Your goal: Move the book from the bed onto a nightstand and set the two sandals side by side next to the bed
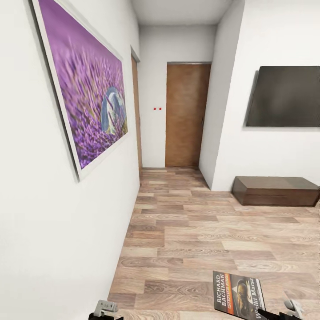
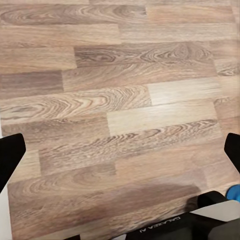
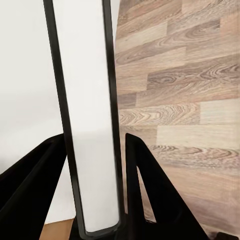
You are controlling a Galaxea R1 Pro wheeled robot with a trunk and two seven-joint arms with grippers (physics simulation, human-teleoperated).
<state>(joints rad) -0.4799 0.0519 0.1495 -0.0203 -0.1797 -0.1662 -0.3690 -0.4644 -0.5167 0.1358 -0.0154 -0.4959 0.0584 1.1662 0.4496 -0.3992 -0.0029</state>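
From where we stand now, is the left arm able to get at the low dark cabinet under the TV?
Probably not. The low dark cabinet sits far across the wood floor, against the far wall, while the left claw hangs close by the robot. The base would likely have to drive closer first.

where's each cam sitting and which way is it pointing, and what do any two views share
Head view: on the head, facing down a hallway toward a wooden door; the book and gripper tips at the bottom edge.
Left wrist view: on the left arm, looking down at the plank floor between spread black fingers.
Right wrist view: on the right arm, looking along the book's page edge, clamped by the right gripper.
Shared: the book (head, right wrist); the floor in all.
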